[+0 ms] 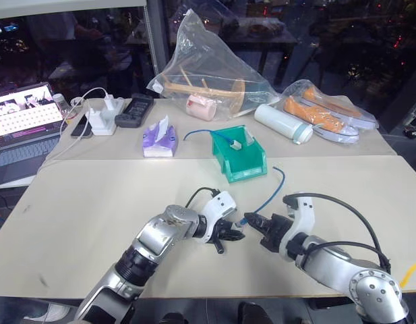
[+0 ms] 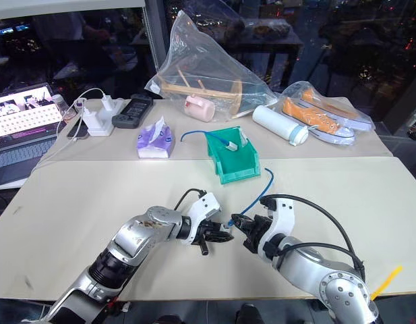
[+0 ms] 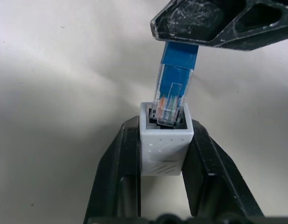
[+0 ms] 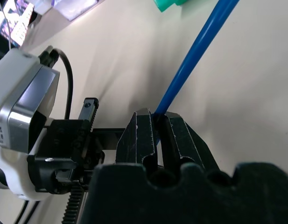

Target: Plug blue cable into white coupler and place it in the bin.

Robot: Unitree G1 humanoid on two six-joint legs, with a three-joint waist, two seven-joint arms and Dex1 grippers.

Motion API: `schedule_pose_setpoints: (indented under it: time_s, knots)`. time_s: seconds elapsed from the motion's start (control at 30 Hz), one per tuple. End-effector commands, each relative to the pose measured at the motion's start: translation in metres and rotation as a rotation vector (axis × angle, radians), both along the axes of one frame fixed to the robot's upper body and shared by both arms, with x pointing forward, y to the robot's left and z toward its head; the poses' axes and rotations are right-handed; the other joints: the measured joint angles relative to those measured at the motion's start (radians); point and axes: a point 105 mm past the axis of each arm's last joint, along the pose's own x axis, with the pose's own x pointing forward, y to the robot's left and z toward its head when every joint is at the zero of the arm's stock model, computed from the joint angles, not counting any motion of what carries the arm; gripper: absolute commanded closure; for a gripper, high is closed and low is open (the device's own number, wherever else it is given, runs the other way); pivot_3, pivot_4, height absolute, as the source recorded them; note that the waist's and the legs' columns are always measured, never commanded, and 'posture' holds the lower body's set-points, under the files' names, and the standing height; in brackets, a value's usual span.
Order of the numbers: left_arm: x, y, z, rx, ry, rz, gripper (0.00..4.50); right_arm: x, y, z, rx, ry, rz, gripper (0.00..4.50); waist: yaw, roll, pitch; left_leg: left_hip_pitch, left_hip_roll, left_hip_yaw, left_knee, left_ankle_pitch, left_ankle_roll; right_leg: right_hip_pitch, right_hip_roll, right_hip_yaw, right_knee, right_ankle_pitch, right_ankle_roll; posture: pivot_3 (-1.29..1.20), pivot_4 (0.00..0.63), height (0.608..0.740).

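Fingers on the left gripper are squeezing the white coupler from both sides, socket end facing out. The right gripper has its fingers pressed tight on the blue cable just behind the plug. In the left wrist view the clear plug is sitting at the socket mouth with its tip just inside; can't tell if it's fully seated.

From the head camera, both grippers are meeting nose to nose over the near half of the table, roughly midway along its front edge. The cable is arcing up from the right gripper toward the middle of the table, its free end lying just beside the bin.

The bin is sitting near the table's far edge, about centre. There's something white and blue inside it already, and another bit of blue cable trailing out its left side, hard to say more.

Behind it on the second table: tissue pack, chargers, laptop at the far left corner, clear bags and a white bottle toward the right.
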Motion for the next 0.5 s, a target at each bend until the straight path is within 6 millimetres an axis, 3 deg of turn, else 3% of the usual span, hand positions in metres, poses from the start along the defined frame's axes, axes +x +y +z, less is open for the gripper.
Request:
schedule_pose_setpoints:
  time_s: [0.03, 0.5]
  knots:
    - [0.003, -0.006, 0.016, -0.017, -0.047, 0.008, 3.82, -0.009, 0.010, -0.002, -0.054, -0.002, 0.071, 4.50, 0.000, 0.000, 0.000, 0.000, 0.000, 0.000, 0.000, 0.000, 0.000, 0.000, 0.000, 0.000, 0.000, 0.000, 0.000, 0.00, 0.150, 0.740]
    - [0.002, -0.017, 0.016, -0.024, 0.003, 0.041, 3.82, -0.014, 0.014, -0.005, -0.075, 0.013, 0.125, 4.50, 0.006, 0.000, 0.000, 0.000, 0.000, 0.000, 0.002, 0.000, 0.000, 0.001, 0.000, 0.000, 0.000, 0.000, 0.000, 0.00, 0.150, 0.740]
